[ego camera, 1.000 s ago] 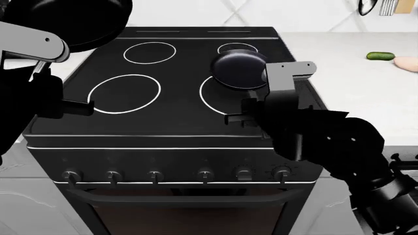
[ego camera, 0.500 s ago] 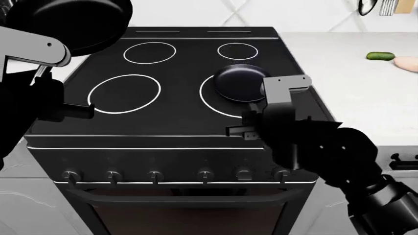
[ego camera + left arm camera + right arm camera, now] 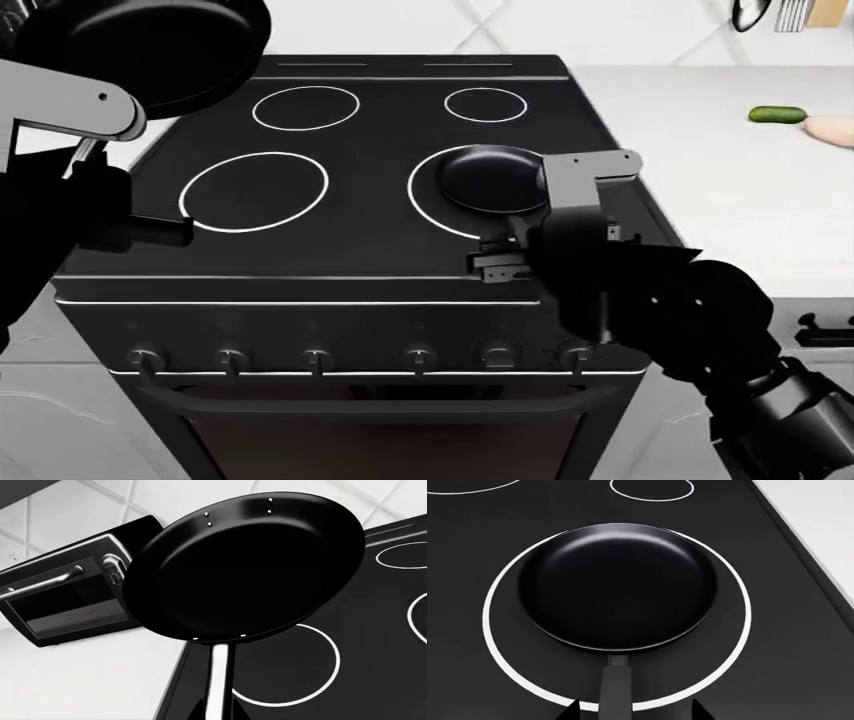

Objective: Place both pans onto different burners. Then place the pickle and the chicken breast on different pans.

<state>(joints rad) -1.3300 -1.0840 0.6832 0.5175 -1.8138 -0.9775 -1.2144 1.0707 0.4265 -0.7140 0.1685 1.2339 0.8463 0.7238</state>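
One black pan (image 3: 491, 178) lies flat inside the front right burner (image 3: 434, 215). In the right wrist view this pan (image 3: 617, 587) fills most of the white ring (image 3: 490, 625). My right gripper (image 3: 634, 712) is open, its fingertips standing clear on both sides of the handle (image 3: 616, 690). The other pan (image 3: 147, 45) hangs tilted high over the stove's far left corner. My left gripper (image 3: 217, 712) is shut on its handle (image 3: 219, 680). The front left burner (image 3: 254, 192) is bare. The pickle (image 3: 775, 115) and the chicken breast (image 3: 833, 128) lie on the counter at the far right.
Two smaller rings (image 3: 307, 107) (image 3: 486, 104) mark the back of the stovetop. A row of knobs (image 3: 315, 357) runs along the stove front. White counter (image 3: 721, 190) flanks the stove. A black appliance with a bar handle (image 3: 60, 605) stands behind the raised pan.
My right arm brought its pan forward from the rear right ring and down onto the front right burner. The left arm and its raised pan have barely moved.
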